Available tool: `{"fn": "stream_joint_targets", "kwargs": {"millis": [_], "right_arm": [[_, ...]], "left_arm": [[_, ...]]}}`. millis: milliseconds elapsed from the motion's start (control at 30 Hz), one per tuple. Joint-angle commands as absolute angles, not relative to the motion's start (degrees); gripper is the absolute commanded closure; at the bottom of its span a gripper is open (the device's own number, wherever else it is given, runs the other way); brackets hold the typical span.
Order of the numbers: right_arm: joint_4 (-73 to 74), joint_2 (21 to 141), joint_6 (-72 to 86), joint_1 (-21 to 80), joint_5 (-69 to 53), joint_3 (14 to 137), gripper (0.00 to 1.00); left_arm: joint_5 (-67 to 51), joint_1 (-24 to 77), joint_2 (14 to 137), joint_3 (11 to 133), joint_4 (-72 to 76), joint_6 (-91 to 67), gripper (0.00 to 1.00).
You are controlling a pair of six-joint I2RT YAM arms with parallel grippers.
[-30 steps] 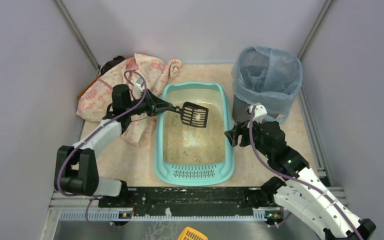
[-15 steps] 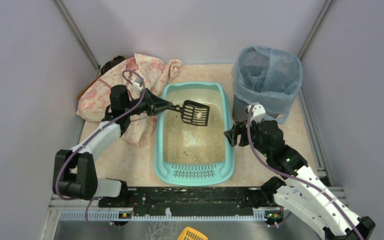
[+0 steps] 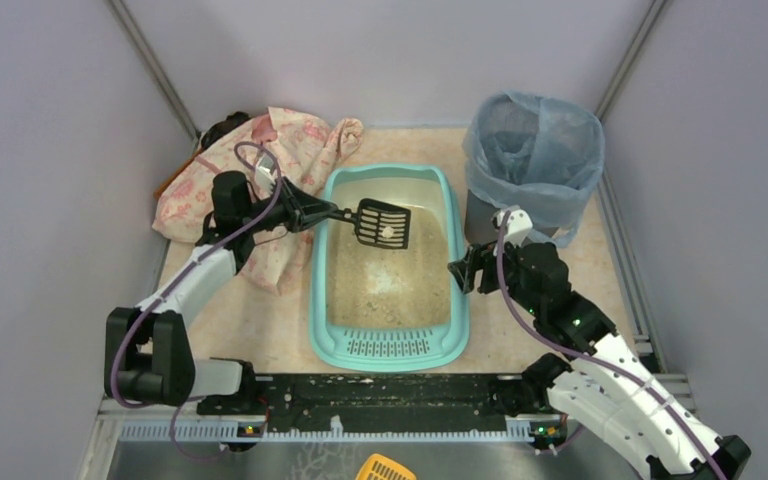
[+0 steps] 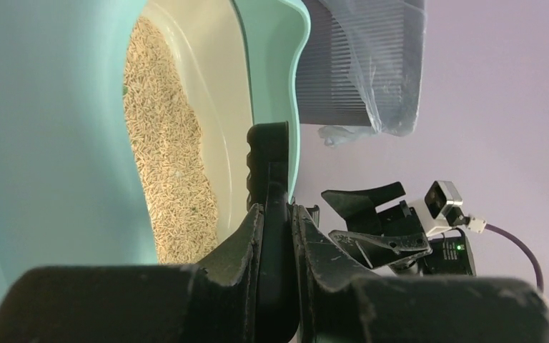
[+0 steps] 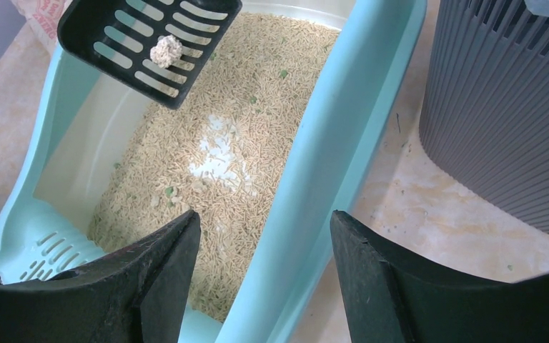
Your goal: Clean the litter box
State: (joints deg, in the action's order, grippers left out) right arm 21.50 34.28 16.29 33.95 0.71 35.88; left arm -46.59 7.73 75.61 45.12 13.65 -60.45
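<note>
The turquoise litter box [image 3: 460,300] lies in the middle of the floor, cream inside, with beige litter [image 3: 385,280] and a slotted grille [image 3: 388,345] at its near end. My left gripper [image 3: 332,213] is shut on the handle of a black slotted scoop [image 3: 382,222], held above the far half of the box. A pale clump [image 5: 166,50] lies on the scoop [image 5: 146,43]. My right gripper [image 3: 457,272] is open, its fingers [image 5: 164,275] astride the box's right rim [image 5: 329,164]. The scoop handle [image 4: 271,214] sits between my left fingers.
A grey ribbed bin lined with a blue bag [image 3: 532,150] stands at the back right, close to the box. A pink patterned cloth [image 3: 260,170] lies at the back left, under my left arm. A yellow scoop [image 3: 384,468] lies at the bottom edge.
My left gripper has held the scoop in much the same place over the box. My right arm has stayed still.
</note>
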Motion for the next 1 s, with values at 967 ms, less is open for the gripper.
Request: {"fn": "stream_joint_targets", "kwargs": {"millis": [967], "right_arm": [[23.82, 26.79, 18.30, 33.84, 0.59, 37.37, 0.33]], "left_arm": [[-33.96, 24.41, 113.25, 110.04, 15.59, -66.06, 1.00]]}}
